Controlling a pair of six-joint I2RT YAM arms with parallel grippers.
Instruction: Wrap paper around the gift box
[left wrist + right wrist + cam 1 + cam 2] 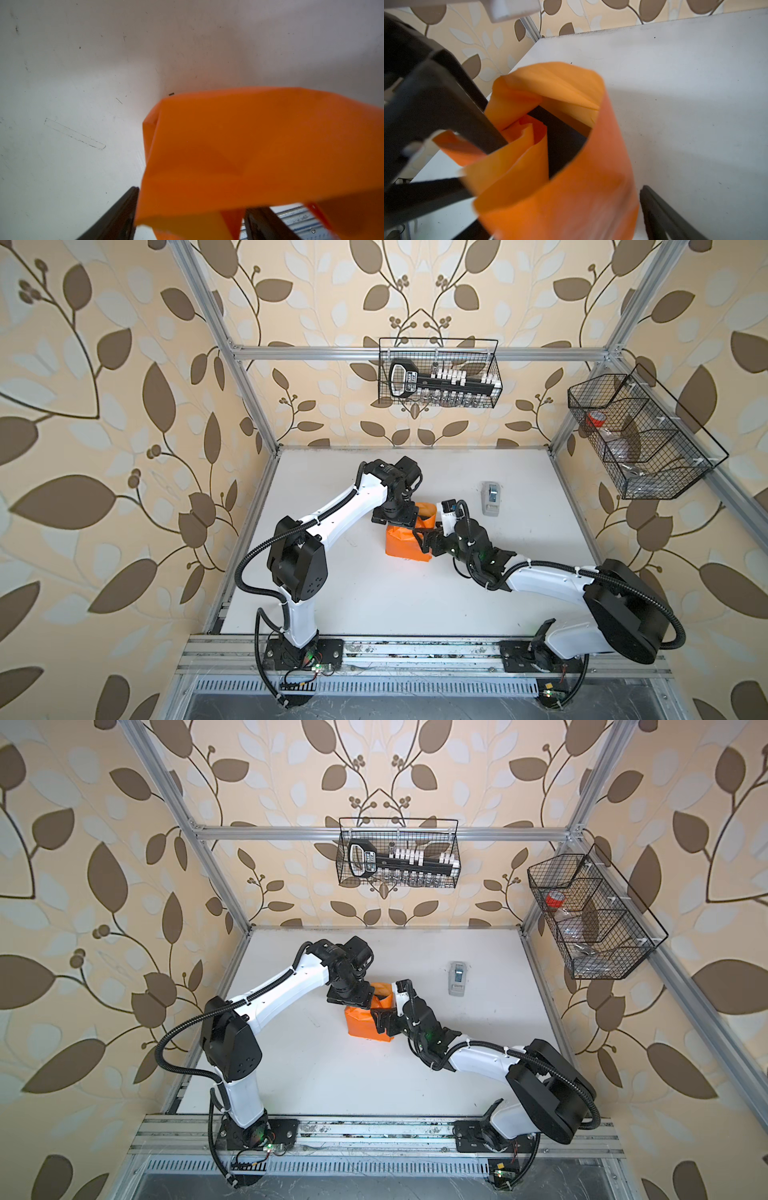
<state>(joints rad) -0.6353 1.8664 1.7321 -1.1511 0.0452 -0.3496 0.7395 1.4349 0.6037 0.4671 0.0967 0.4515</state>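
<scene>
The gift box [562, 141] is sitting near the middle of the counter [374, 605], inside the paper [401, 545]. The left end effector [193, 218] and the right end effector [423, 540] are gaping wide, holding nothing. The loose flaps [508, 162] are needing slow, gentle pressing.

White table [374, 597], orange paper [400, 546], tape dispenser [491, 497]
</scene>
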